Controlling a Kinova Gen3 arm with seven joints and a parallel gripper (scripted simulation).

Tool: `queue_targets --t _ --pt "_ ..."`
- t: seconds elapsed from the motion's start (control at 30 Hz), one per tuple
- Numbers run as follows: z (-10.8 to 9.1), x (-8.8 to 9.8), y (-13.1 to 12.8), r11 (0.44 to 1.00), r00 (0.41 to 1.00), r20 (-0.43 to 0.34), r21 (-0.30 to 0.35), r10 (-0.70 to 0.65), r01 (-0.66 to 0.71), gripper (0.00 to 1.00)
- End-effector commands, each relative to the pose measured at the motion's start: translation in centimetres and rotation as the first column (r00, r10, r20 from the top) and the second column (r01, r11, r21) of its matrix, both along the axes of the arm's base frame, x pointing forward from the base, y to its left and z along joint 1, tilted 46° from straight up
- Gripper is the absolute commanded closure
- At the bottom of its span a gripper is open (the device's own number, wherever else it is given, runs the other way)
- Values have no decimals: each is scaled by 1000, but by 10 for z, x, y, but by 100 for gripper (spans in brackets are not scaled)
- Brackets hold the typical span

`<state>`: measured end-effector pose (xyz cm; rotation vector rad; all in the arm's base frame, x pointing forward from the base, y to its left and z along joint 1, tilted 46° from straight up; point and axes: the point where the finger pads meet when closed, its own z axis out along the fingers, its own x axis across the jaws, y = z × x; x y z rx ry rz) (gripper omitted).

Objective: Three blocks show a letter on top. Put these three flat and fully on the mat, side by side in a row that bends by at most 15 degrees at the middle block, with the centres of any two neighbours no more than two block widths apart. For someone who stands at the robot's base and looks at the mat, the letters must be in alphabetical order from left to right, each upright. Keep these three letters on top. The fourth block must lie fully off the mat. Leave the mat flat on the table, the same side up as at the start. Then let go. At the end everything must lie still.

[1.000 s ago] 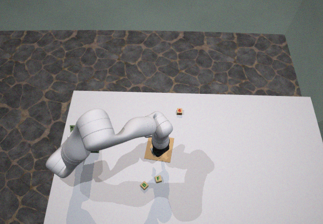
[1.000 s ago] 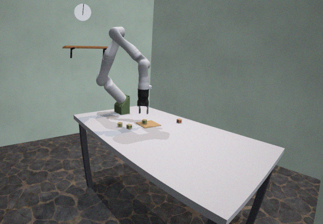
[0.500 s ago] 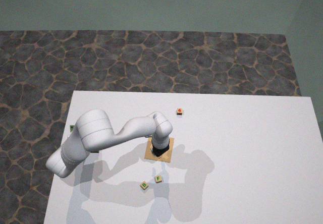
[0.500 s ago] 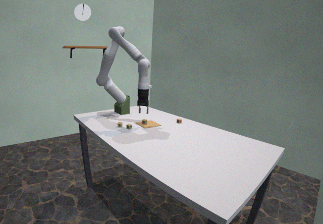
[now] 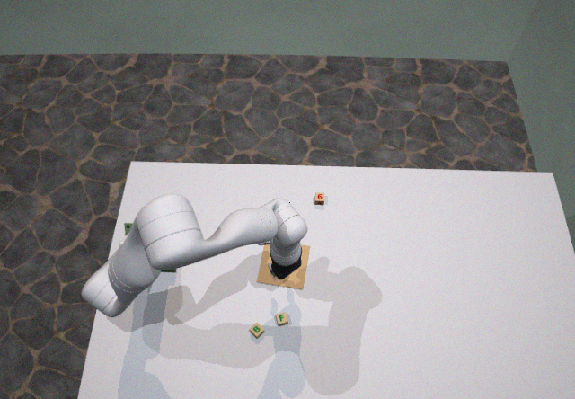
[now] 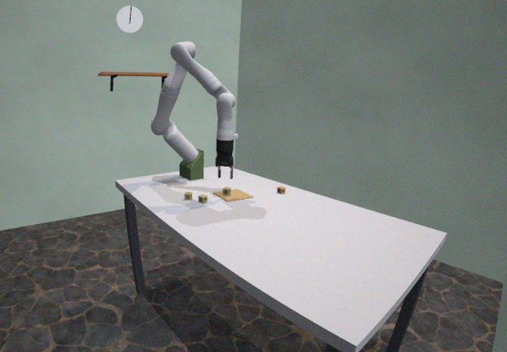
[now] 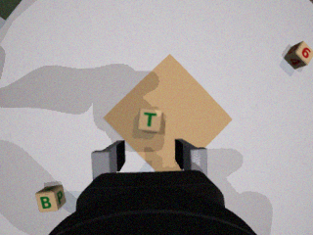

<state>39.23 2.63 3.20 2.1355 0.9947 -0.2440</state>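
Hovering gripper (image 7: pixel 149 156), apparently wooden cube (image 7: pixel 151 119).

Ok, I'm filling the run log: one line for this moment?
gripper: open, empty, above tan square mat | T block: on mat | B, F, 6 blocks: off mat

White table (image 6: pixel 327 258) on dark legs, stone-patterned floor (image 6: pixel 61 299), wall clock (image 6: pixel 129 18), wooden wall shelf (image 6: pixel 131 74)
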Motion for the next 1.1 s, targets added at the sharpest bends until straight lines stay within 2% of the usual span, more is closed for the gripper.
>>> queue_targets --t 0.0,0.47,0.53,0.63,0.73,0.8,1.07 --pt "0 0 1 1000 1000 1 1 1 -1 0" --pt "4 3 -2 1000 1000 1 2 2 -2 0" --pt "22 13 -17 1000 1000 1 4 4 -4 0" --pt "68 33 -61 1000 1000 2 4 5 -5 0" --pt "100 40 -95 1000 1000 2 0 2 -2 0" --pt "106 41 -102 1000 1000 2 -1 0 0 0" --pt "107 42 -103 1000 1000 2 -1 0 0 0"
